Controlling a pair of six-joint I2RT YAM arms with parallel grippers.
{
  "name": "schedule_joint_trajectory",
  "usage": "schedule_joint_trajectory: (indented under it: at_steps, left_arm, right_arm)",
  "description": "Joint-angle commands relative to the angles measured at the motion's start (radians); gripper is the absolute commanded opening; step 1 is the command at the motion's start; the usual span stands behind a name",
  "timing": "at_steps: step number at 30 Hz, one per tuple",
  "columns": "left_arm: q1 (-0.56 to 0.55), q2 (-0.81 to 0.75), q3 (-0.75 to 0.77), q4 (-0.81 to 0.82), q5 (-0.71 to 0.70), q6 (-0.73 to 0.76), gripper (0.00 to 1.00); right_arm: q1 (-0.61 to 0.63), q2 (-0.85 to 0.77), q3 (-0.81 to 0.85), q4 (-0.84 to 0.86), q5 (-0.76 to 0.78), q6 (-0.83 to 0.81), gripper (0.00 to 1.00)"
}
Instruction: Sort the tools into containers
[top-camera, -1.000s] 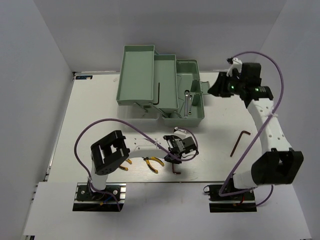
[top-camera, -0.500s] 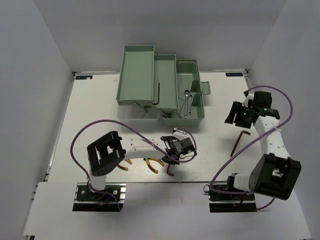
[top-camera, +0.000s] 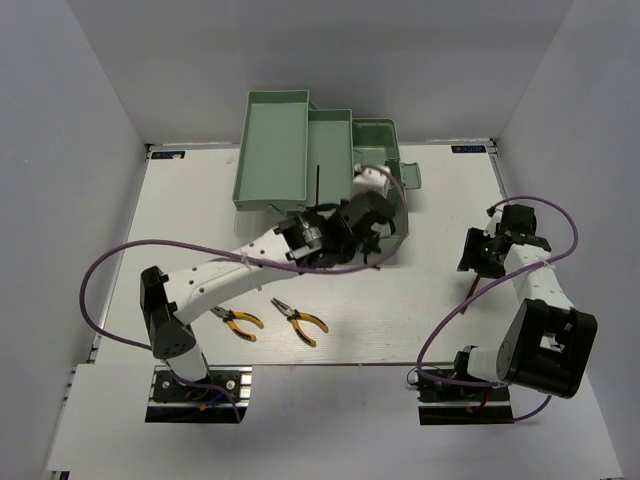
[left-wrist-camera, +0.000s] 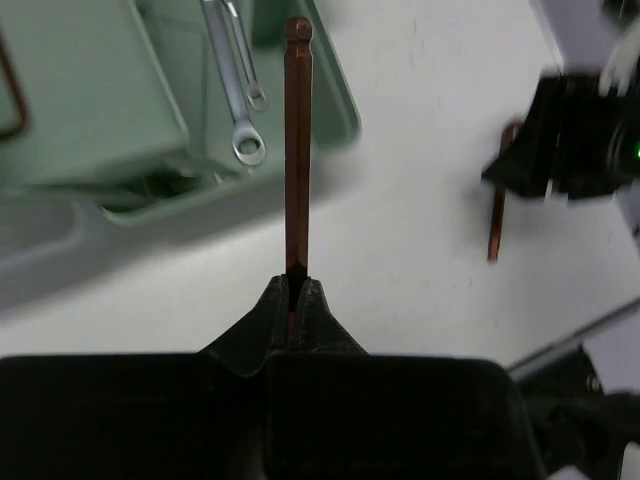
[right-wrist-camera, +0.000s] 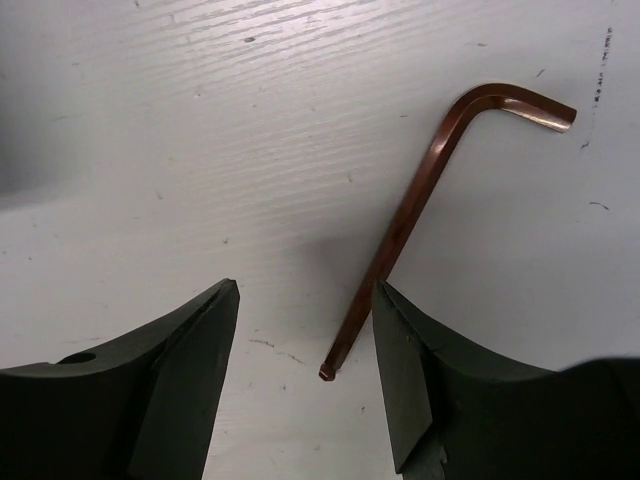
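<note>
Left gripper (left-wrist-camera: 297, 292): clenched on a reddish-brown hex key (left-wrist-camera: 297, 150), its shaft jutting toward the toolbox's base bin (left-wrist-camera: 345, 105), which holds two silver combination wrenches (left-wrist-camera: 233, 90). Middle tray (top-camera: 335, 150): one black hex key (top-camera: 316, 185). Right gripper (right-wrist-camera: 305, 300): released, jaws spread over a second reddish-brown hex key (right-wrist-camera: 410, 215) lying on the table (right-wrist-camera: 200, 120). Two yellow-handled pliers (top-camera: 303, 323): on the table, near the arm bases.

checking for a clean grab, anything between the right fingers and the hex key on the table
Nothing: the right wrist view shows bare white table between the open fingers and the reddish-brown hex key, whose long end lies in their gap.
</note>
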Motion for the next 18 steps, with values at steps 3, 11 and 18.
schedule_joint_trajectory:
  at_steps: [3,11,18]
  left_arm:
    - [0.110,0.059,0.217,-0.068,-0.147,0.152,0.00]
    - [0.303,0.266,0.401,0.018,-0.216,0.304,0.00]
    - [0.427,0.473,0.598,0.006,-0.167,0.364,0.00]
  right_arm:
    - [-0.024,-0.011,-0.025,0.069,0.036,-0.022,0.62]
    - [-0.070,-0.046,-0.037,0.054,0.014,-0.019,0.62]
    - [-0.121,-0.060,-0.042,0.040,-0.022,-0.014,0.62]
